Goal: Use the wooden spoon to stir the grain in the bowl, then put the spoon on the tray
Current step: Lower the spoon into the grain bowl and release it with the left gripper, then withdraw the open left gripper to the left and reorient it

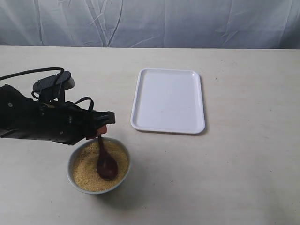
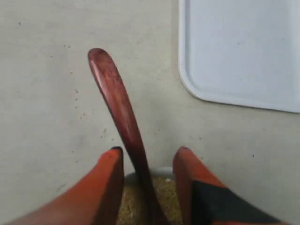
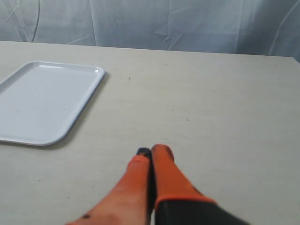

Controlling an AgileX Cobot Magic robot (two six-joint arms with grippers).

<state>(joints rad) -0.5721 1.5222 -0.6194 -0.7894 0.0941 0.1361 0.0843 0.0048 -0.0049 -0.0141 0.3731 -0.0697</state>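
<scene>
Exterior view: the left gripper (image 1: 104,123) hangs over the far rim of the bowl (image 1: 71,169), which sits on the table (image 1: 234,164) near the front left. The wooden spoon (image 1: 106,164) sits scoop-down on the grain (image 1: 84,168), with its handle rising into the gripper. The scoop lies on top of the grain, in full view. The tray (image 1: 168,101) lies behind and right of the bowl, apart from it, bare, and close enough for a short carry. The right arm is not seen here.

Left wrist view: the spoon handle (image 2: 117,103) runs up between the two orange jaws of the left gripper (image 2: 150,150). The jaws stand wider than the handle and table shows on either side of it, so the gripper reads as unclamped and straddling the handle, not pinching it. The spoon probably rests on grain (image 2: 165,194) and rim. A tray corner (image 2: 234,51) is ahead.

Right wrist view: the right gripper (image 3: 151,153) has its jaws pressed together with nothing between them. It is parked above bare table and idle, clear of the working arm. The tray (image 3: 42,101) is off to one side.

Judgement: the left gripper is letting go of the spoon in the bowl, and the spoon is not on the tray.
</scene>
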